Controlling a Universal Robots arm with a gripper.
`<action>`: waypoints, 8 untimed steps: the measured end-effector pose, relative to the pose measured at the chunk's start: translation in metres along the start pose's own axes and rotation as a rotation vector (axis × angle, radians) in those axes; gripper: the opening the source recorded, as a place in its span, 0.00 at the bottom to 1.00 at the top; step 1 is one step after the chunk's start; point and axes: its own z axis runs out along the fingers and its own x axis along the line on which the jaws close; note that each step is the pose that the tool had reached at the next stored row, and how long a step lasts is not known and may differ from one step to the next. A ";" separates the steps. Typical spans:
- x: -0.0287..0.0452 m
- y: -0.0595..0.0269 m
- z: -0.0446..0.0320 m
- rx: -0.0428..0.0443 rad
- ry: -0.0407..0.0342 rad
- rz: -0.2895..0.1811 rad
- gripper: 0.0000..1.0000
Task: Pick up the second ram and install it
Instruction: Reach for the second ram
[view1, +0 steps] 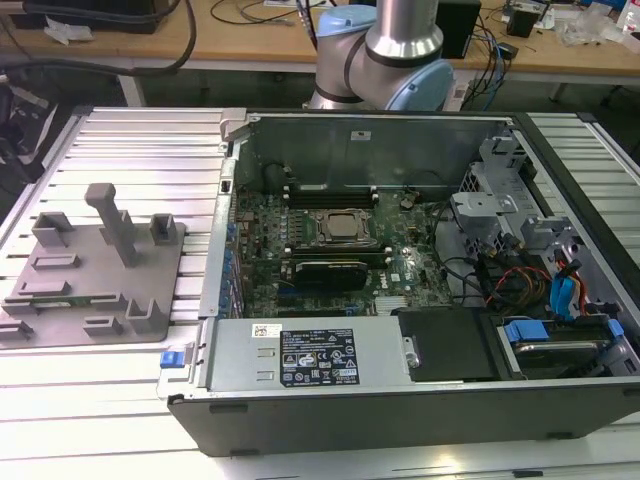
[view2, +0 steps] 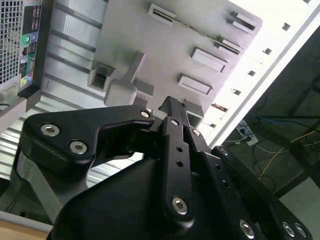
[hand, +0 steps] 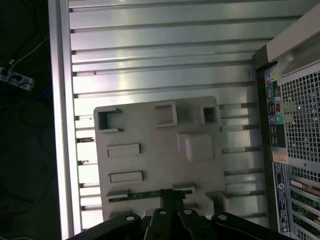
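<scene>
The second ram (hand: 145, 194) is a slim green stick lying in a long slot of the grey fixture plate (hand: 160, 165), on the table beside the open computer case. In the exterior view the ram (view1: 58, 300) sits near the plate's front edge. My gripper (hand: 172, 196) hangs well above the plate, roughly over the stick's middle, and is apart from it. Its black fingers (view2: 172, 107) are pressed together with nothing between them. Both wrist views look down past the fingers onto the plate.
The open case (view1: 400, 260) shows the motherboard with the processor socket (view1: 335, 228) and dark memory slots on either side of it. A tall post (view1: 112, 215) rises from the fixture plate. The case's rear panel (hand: 295, 150) is close beside the plate. The ribbed table's edge (hand: 60, 125) borders the floor.
</scene>
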 end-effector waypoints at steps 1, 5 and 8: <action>0.0025 -0.0005 0.0015 0.0000 0.0001 0.000 0.08; 0.0088 -0.0019 0.0049 0.0001 0.0001 0.000 0.08; 0.0126 -0.0027 0.0071 0.0001 0.0001 0.000 0.08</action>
